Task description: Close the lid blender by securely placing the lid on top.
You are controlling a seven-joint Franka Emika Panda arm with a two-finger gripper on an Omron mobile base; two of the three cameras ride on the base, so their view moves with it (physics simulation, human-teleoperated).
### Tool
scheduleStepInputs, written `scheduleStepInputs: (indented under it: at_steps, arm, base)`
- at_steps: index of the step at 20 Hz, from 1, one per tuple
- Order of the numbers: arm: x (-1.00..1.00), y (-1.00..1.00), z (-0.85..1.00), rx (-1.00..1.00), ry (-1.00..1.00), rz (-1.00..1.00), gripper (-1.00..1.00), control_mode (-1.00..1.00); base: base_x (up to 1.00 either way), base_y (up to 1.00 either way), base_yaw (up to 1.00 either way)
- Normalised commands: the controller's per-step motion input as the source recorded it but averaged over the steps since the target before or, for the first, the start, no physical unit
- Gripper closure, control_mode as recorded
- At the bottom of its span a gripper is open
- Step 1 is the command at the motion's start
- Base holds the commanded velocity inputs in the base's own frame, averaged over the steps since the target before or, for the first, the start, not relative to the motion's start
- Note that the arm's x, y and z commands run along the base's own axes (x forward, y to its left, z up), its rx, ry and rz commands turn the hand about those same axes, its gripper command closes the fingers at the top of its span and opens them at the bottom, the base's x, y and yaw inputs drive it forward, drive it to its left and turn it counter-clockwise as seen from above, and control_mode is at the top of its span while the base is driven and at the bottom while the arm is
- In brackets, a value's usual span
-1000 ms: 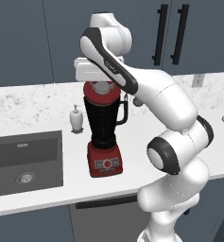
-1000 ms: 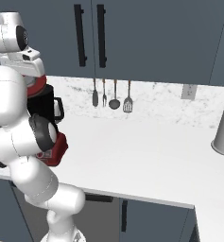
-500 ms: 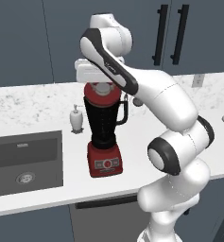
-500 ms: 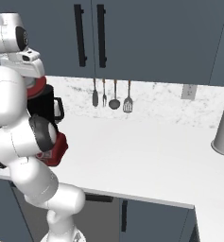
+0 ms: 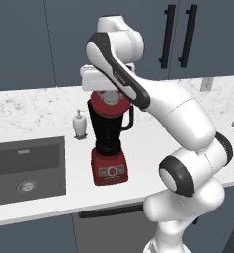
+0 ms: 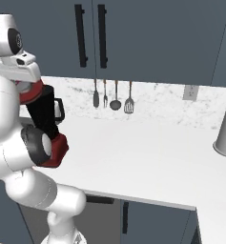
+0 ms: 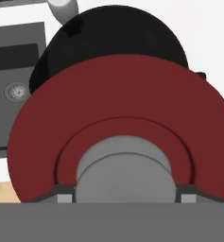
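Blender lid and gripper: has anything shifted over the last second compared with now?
The gripper and lid have shifted slightly. The hand stays over the blender, with the lid off-centre, forward of the jar's top, and its grey knob between the gripper tips. The soap dispenser and sink stand as before.

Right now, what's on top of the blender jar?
The red lid sits over the blender jar's top, the tool at its grey knob. The lid leaves the back of the jar's top uncovered, so it is not seated.
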Motion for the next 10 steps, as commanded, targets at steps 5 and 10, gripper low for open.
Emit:
scheduleStepInputs:
  at_steps: [5, 10]
  arm:
    - [0.41, 0.00, -0.04, 0.00, 0.00, 0.00, 1.00, -1.00]
    - [0.64, 0.00, -0.03, 0.00, -0.01, 0.00, 1.00, -1.00]
  base:
    - [0.00, 0.00, 0.00]
    - [0.00, 0.00, 0.00]
